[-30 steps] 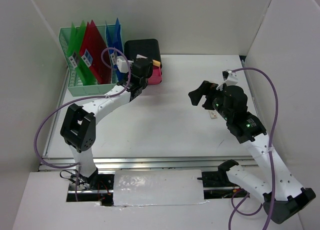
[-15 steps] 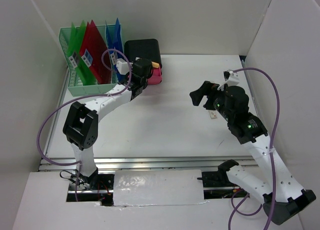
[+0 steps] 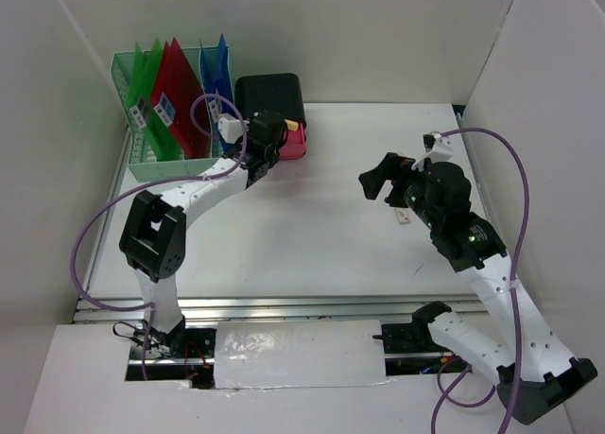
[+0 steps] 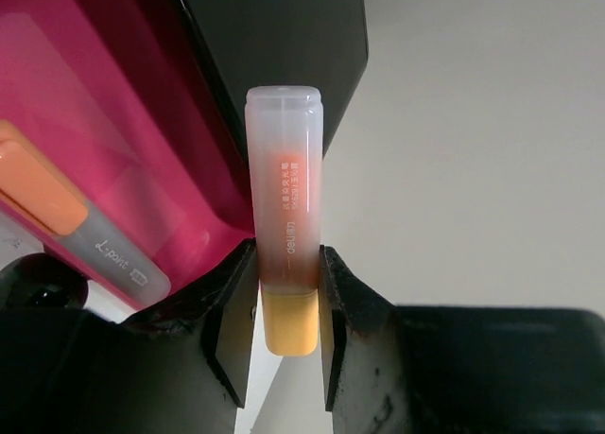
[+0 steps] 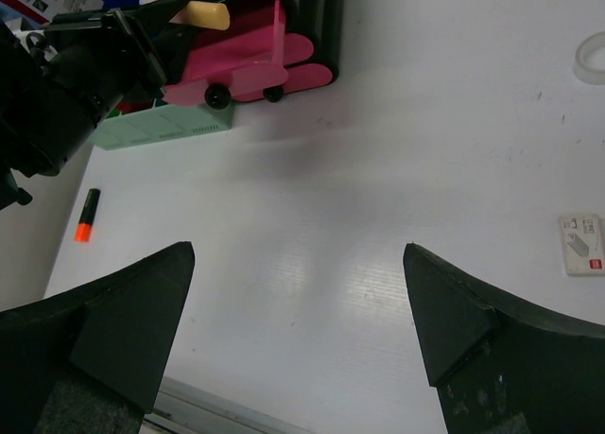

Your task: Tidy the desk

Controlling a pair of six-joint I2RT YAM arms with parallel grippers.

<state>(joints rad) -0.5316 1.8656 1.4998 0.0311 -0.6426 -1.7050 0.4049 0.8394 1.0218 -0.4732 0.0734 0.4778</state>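
The desk [image 3: 321, 245] is a white tabletop with white walls round it. At its back left, my left gripper [image 3: 269, 136] is shut on an orange highlighter [image 4: 284, 207] with a frosted cap, held over the edge of the open pink drawer [image 4: 123, 141] of a small black drawer box [image 3: 271, 95]. Both jaws of the left gripper [image 4: 286, 302] press the pen's body. Another orange highlighter [image 4: 76, 217] lies inside that drawer. My right gripper [image 3: 383, 179] hovers over the right half of the desk. In its own wrist view the right gripper [image 5: 299, 254] stands wide open and holds nothing.
A mint-green file rack [image 3: 142, 160] with green, red and blue folders stands left of the drawer box. A small white packet [image 5: 582, 244] lies near the right gripper, with a tape ring [image 5: 591, 56] farther back. A black-and-orange marker [image 5: 87, 216] lies at the desk's left side.
The left arm has shifted slightly, carrying the highlighter a little closer to the drawer box. The right arm has barely moved.
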